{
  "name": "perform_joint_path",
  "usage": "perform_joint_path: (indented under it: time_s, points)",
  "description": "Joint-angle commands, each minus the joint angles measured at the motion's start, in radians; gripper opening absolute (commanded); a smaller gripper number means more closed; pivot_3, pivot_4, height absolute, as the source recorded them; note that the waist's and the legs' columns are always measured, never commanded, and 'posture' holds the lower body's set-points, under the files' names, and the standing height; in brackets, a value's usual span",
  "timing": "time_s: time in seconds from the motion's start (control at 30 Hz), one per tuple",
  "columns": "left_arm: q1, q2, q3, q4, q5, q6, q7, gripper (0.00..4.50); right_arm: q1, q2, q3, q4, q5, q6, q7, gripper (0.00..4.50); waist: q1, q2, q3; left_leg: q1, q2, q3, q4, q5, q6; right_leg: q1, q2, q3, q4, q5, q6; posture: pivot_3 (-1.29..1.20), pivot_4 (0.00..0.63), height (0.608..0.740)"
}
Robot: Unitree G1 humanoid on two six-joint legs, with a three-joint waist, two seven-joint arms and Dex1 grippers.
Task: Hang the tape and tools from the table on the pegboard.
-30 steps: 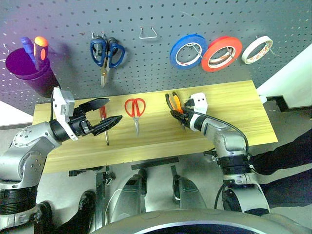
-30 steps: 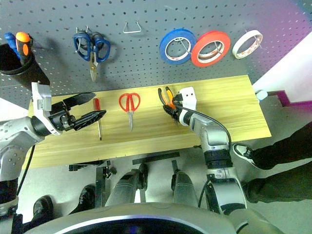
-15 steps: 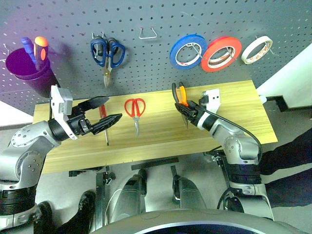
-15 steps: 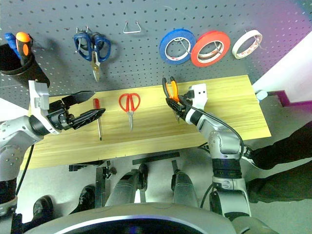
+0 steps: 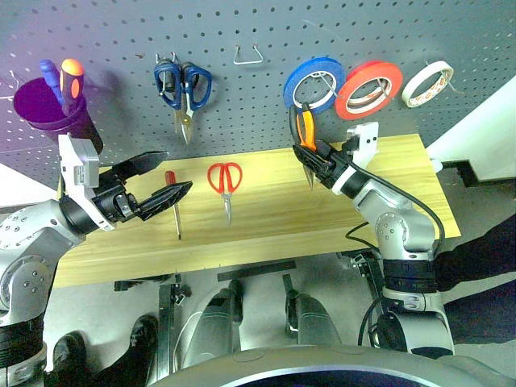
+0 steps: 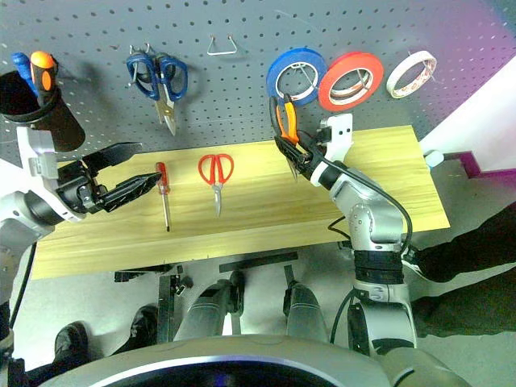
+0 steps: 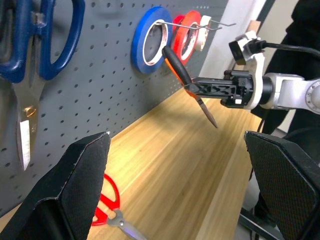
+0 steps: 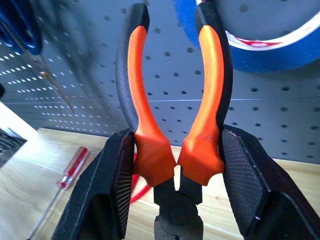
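My right gripper [image 5: 316, 158] is shut on the pliers [image 5: 301, 127] and holds them above the table [image 5: 387, 193]. Their orange-and-black handles [image 8: 175, 100] point up, close in front of the pegboard [image 5: 105, 32] and just left of the blue roll. The red-handled scissors [image 5: 224, 181] and the slim screwdriver [image 5: 172, 198] lie on the table's left half. My left gripper [image 5: 177, 171] hangs open and empty above the screwdriver's handle. The white tape [image 5: 426, 82] hangs on the pegboard at the far right.
Blue-handled scissors [image 5: 184, 85], a blue roll [image 5: 313, 81] and a red-orange roll [image 5: 368, 87] hang on the pegboard. An empty wire hook [image 5: 246, 55] sits between the scissors and the rolls. A purple cup [image 5: 48, 109] holding screwdrivers hangs at far left. A person's leg [image 5: 484, 250] is at right.
My right gripper has lifted the pliers off the table and tilted them up toward the pegboard. The left gripper has stayed about where it was, still open.
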Motion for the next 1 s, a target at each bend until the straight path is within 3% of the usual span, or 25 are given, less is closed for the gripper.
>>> perform_joint_path:
  time_s: [0.03, 0.67, 1.0]
  points:
    - [-0.007, 0.005, 0.036, -0.040, -0.031, -0.004, 0.019, 4.50, -0.033, -0.006, -0.008, -0.069, 0.036, -0.047, 0.017, 2.19, 0.000, 0.000, 0.000, 0.000, 0.000, 0.000, 0.000, 0.000, 0.000, 0.000, 0.000, 0.000, 0.000, 0.000, 0.000, 0.01, 0.279, 0.740]
    - [-0.042, -0.026, -0.018, -0.017, 0.005, -0.037, 0.028, 4.50, -0.096, -0.020, 0.024, -0.065, 0.004, -0.152, 0.013, 2.19, -0.002, -0.001, -0.001, 0.000, 0.000, 0.000, 0.002, 0.000, 0.000, 0.000, 0.000, 0.000, 0.002, 0.000, 0.000, 0.00, 0.255, 0.740]
    - [-0.072, -0.043, -0.039, 0.009, 0.026, -0.061, 0.018, 4.50, -0.156, -0.046, 0.029, -0.090, -0.026, -0.222, -0.007, 2.19, 0.000, -0.007, -0.011, 0.000, 0.000, 0.000, 0.003, 0.001, -0.001, 0.000, 0.001, 0.000, 0.002, 0.000, 0.000, -0.01, 0.245, 0.740]
